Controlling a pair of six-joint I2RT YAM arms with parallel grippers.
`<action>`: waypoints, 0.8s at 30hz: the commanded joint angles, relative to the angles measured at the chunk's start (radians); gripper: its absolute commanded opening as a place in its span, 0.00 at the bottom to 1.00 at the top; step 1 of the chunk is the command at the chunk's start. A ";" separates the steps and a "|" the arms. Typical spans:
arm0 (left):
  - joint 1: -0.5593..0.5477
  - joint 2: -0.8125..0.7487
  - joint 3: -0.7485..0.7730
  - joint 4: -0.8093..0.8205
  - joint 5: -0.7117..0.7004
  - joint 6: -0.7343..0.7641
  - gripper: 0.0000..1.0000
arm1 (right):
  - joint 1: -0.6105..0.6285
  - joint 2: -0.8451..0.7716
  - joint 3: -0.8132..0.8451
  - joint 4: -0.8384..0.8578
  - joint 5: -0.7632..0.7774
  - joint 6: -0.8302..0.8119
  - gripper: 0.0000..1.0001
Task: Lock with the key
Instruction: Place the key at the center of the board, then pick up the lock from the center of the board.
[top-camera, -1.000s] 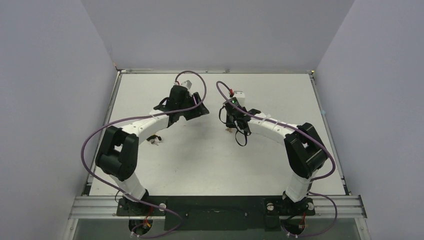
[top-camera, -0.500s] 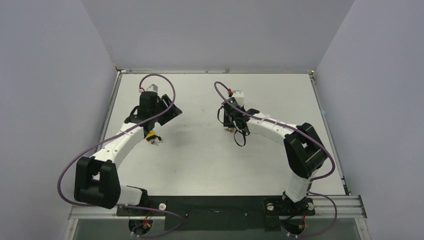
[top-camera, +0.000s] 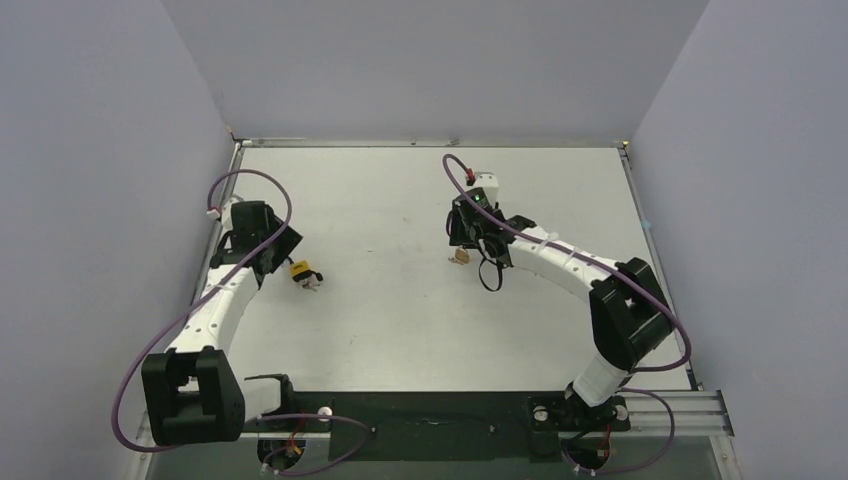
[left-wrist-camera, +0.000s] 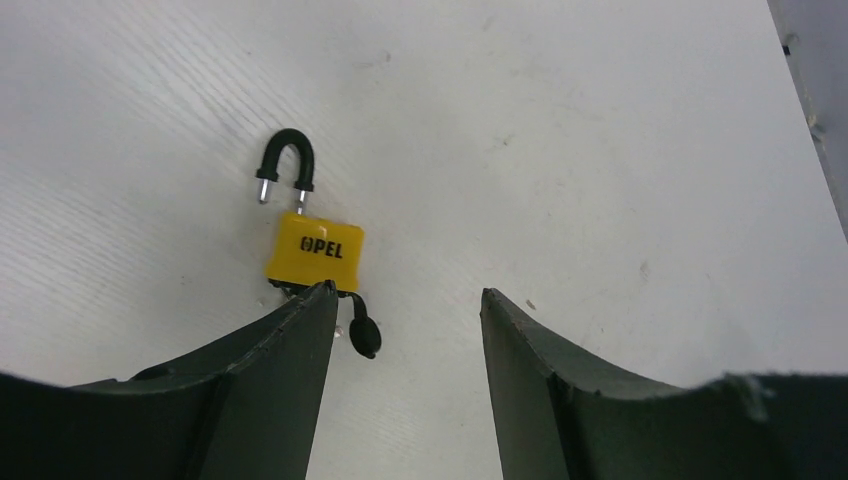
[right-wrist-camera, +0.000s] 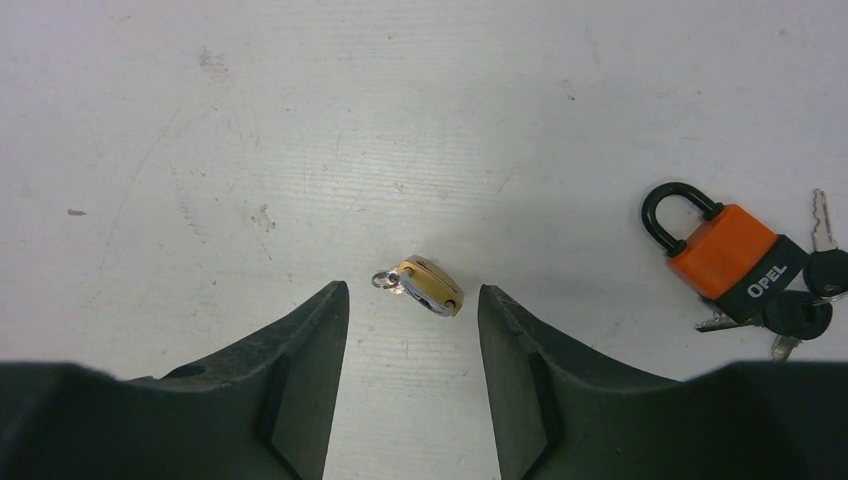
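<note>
A yellow padlock (left-wrist-camera: 313, 250) lies flat on the white table (left-wrist-camera: 600, 150), its black shackle (left-wrist-camera: 285, 160) raised out of the body. A black-headed key (left-wrist-camera: 363, 335) sticks out of its base. My left gripper (left-wrist-camera: 405, 295) is open just short of it, the left fingertip over the padlock's bottom edge. From above, the yellow padlock (top-camera: 301, 271) lies right of the left gripper (top-camera: 278, 255). My right gripper (right-wrist-camera: 410, 290) is open with a small brass padlock (right-wrist-camera: 430, 285) on the table just beyond its tips, also visible from above as the brass padlock (top-camera: 461, 256).
An orange padlock (right-wrist-camera: 735, 250) with a shut black shackle and a bunch of black-headed keys (right-wrist-camera: 800, 312) lies right of the right gripper. The left arm runs along the table's left edge (top-camera: 222, 230). Grey walls close in the table.
The left arm swung from the table's middle to its left edge, uncovering the yellow padlock. The right gripper's jaws opened; the brass padlock now lies free before them.
</note>
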 joint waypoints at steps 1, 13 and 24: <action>0.048 0.000 -0.008 -0.030 -0.098 -0.034 0.52 | -0.009 -0.106 -0.009 0.033 -0.013 -0.028 0.47; 0.265 0.256 -0.019 0.130 0.122 -0.035 0.48 | 0.001 -0.226 -0.021 0.024 -0.096 -0.047 0.50; 0.312 0.444 -0.032 0.377 0.374 -0.110 0.47 | 0.009 -0.229 -0.021 0.018 -0.119 -0.053 0.50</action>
